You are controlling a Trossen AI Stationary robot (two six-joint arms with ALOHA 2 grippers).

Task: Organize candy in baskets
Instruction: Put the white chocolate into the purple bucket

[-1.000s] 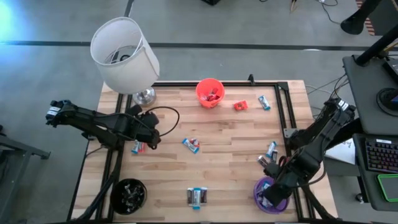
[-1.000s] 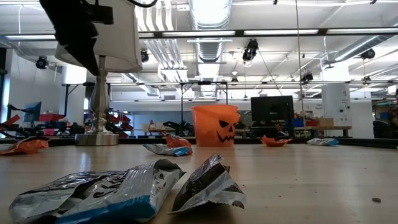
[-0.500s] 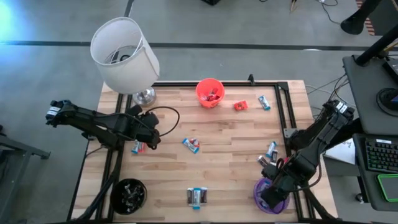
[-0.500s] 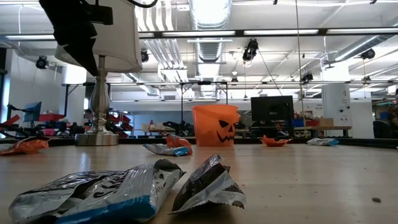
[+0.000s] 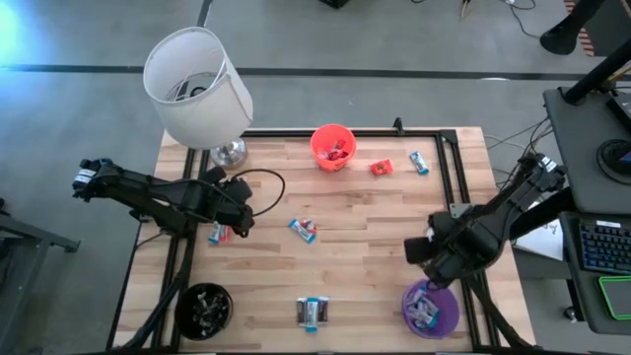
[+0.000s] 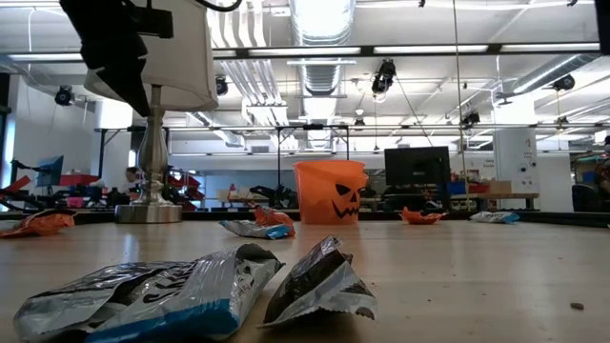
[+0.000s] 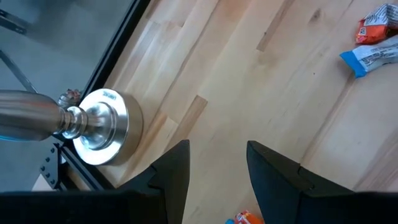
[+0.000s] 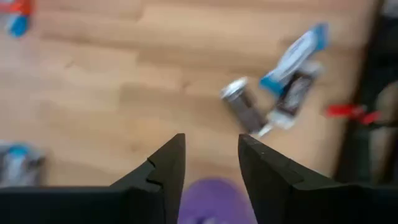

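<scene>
Wood table: right tool (image 8: 208, 165) open, empty, above purple basket (image 5: 431, 308).

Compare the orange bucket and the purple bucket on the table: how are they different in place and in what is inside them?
The orange bucket stands at the table's far edge, near the middle; the purple bucket stands at the near right corner. The orange bucket holds red-wrapped candy, the purple bucket holds light, silvery and blue wrappers. The open right gripper hangs just beside the purple bucket, while no gripper is near the orange bucket. Both are small, round, upright and open on top.
</scene>
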